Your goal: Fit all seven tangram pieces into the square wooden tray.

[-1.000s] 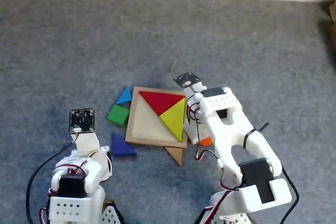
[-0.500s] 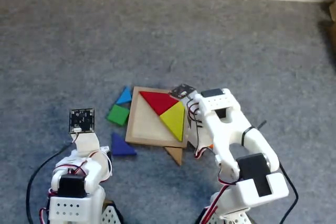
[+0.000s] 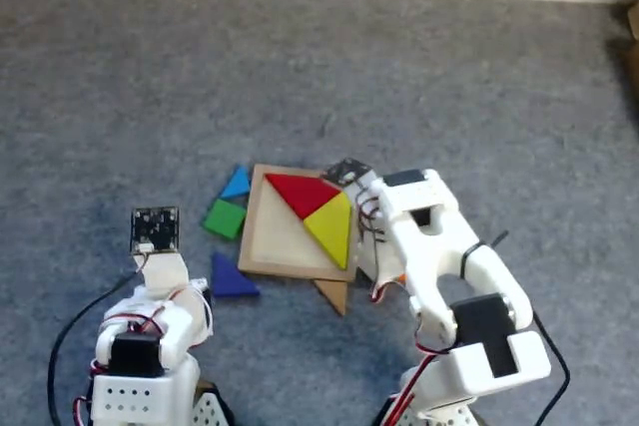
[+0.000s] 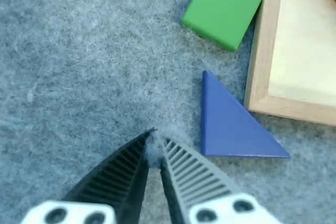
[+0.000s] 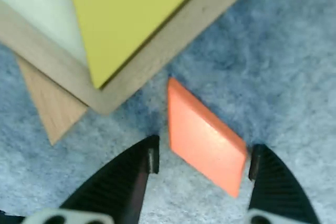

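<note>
The square wooden tray [image 3: 262, 264] holds a red triangle [image 3: 300, 192] and a yellow triangle [image 3: 334, 226]. Outside its left rim lie a light blue triangle [image 3: 238, 184], a green square [image 3: 226, 217] and a dark blue triangle [image 3: 232, 278]. A wooden triangle [image 3: 334, 292] pokes out at the tray's near right corner. In the right wrist view my right gripper [image 5: 202, 162] is open, low over the carpet, straddling the orange parallelogram [image 5: 207, 137] beside the tray rim [image 5: 173, 51]. My left gripper [image 4: 157, 145] is shut on nothing, just beside the dark blue triangle [image 4: 231, 124].
Grey carpet covers the whole table. The right arm [image 3: 439, 246] hangs over the tray's right side and hides most of the orange piece [image 3: 397, 271]. The left arm [image 3: 150, 331] stands at the near left. Open carpet lies beyond the tray.
The right arm has turned its gripper a little, bringing its wrist camera board toward the tray's right edge. The left arm and the pieces have not moved.
</note>
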Tool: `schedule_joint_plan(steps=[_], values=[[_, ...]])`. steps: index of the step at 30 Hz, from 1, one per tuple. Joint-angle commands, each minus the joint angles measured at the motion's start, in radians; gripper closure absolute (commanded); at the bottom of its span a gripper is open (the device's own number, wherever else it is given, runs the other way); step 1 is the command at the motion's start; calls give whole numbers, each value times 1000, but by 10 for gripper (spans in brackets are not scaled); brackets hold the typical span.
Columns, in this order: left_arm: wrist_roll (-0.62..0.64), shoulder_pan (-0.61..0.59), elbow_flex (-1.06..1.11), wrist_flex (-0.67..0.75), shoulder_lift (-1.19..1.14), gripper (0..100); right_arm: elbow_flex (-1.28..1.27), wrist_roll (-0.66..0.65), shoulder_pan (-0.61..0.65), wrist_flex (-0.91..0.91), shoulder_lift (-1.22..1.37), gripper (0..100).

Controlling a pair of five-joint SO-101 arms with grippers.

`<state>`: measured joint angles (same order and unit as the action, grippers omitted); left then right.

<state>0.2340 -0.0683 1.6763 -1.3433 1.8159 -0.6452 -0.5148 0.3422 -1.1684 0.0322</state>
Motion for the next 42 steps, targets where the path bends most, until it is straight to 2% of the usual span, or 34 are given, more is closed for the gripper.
schedule_joint_plan(steps=[1,5,12,18,23,29,42], values=[[-2,-8,21,-5,10,995,1,-17,-18,41,5,724],[-2,-8,21,-5,10,995,1,-17,-18,41,5,738],[-2,-8,21,-5,10,995,1,-17,-18,41,-1,915],[-2,-8,21,-5,10,995,8,-14,-18,41,-1,920],[-2,-8,21,-5,10,995,10,-12,-18,41,-1,889],[-2,-8,21,-5,10,995,10,-11,-18,44,-1,707],[-2,-8,21,-5,10,995,25,-18,-15,134,4,702]])
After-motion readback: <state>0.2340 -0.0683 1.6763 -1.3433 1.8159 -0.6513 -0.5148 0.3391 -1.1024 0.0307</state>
